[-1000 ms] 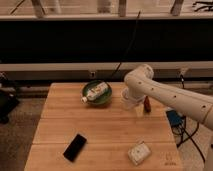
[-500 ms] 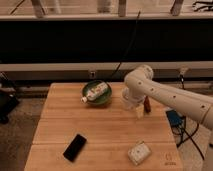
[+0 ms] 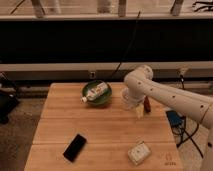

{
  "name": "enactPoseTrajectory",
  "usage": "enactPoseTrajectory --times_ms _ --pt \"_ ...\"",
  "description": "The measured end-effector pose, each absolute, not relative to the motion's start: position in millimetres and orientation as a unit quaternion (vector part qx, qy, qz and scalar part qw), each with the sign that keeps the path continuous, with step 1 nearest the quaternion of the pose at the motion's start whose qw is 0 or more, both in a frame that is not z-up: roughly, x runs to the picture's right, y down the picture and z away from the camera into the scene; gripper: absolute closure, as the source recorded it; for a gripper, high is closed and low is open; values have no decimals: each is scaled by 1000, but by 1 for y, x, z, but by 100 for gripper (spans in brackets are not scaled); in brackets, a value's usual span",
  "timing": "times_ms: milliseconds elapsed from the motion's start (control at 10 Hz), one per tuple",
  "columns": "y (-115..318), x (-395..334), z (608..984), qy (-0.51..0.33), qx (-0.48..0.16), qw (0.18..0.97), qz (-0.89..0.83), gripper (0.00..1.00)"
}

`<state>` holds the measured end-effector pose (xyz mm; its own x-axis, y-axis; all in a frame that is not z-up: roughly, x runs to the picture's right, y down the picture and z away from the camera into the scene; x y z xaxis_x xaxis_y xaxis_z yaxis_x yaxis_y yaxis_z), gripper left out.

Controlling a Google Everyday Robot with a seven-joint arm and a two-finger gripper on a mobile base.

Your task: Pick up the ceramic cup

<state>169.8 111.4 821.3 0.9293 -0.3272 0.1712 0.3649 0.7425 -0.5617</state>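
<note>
My white arm reaches in from the right over the wooden table [image 3: 100,130]. The gripper [image 3: 138,109] hangs down at the table's right back part, just right of the green bowl. A small pale whitish shape directly under the wrist looks like the ceramic cup [image 3: 130,101]. It is mostly covered by the arm, and I cannot tell whether the gripper touches it. The green bowl [image 3: 96,94] with a white bottle lying in it stands to the left of the gripper.
A small dark red object [image 3: 147,104] stands right beside the gripper. A black phone [image 3: 75,147] lies at the front left. A white packet [image 3: 138,152] lies at the front right. A dark wall and rail run behind the table.
</note>
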Motion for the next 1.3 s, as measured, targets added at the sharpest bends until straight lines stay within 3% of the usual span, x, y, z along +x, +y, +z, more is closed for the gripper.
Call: enactPoseTrajectory --times_ms 600,900,1100,1300 --pt "112 168 824 -35 -310 930 -195 20" --pt "111 166 824 -38 -312 928 -201 27" --pt "111 166 825 -39 -313 927 -204 20" --pt "112 165 826 -40 -314 926 -206 25"
